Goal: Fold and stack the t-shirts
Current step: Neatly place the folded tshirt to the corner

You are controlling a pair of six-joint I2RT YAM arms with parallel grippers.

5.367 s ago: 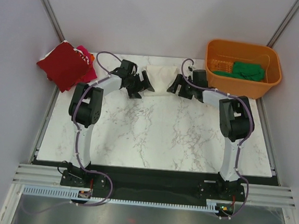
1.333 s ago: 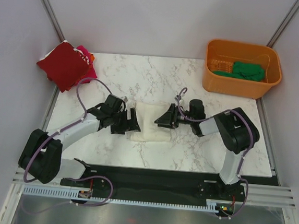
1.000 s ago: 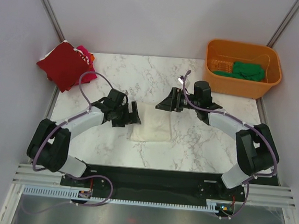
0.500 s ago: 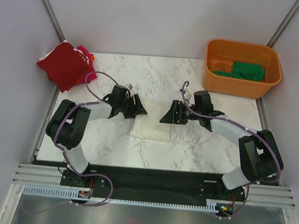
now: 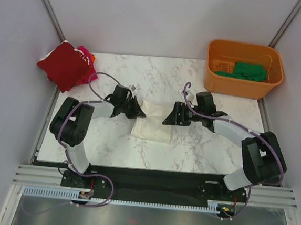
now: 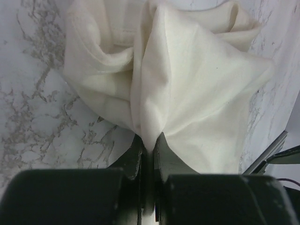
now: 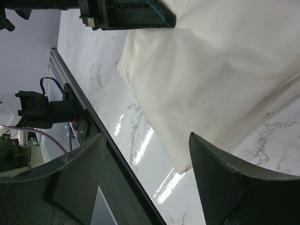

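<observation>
My left fingers are pinched fully together on a thin ridge of the cream t-shirt, gathered at its 9 o'clock edge. My right fingers stand wide apart with nothing between them, raised beside the shirt's 3 o'clock edge. The shirt lies as a puffy, part-folded bundle near the middle of the surface. My worry is that the left bite looks like a top layer only, so a lift could peel the fold open or let the cloth slide out. Pulling from that one side alone could also drag the whole bundle askew. I'd want a matching bite on the right first. Farther out, the dark red t-shirt and magenta t-shirt sit at 10 o'clock. The green t-shirt is in the orange tub at 2 o'clock.
</observation>
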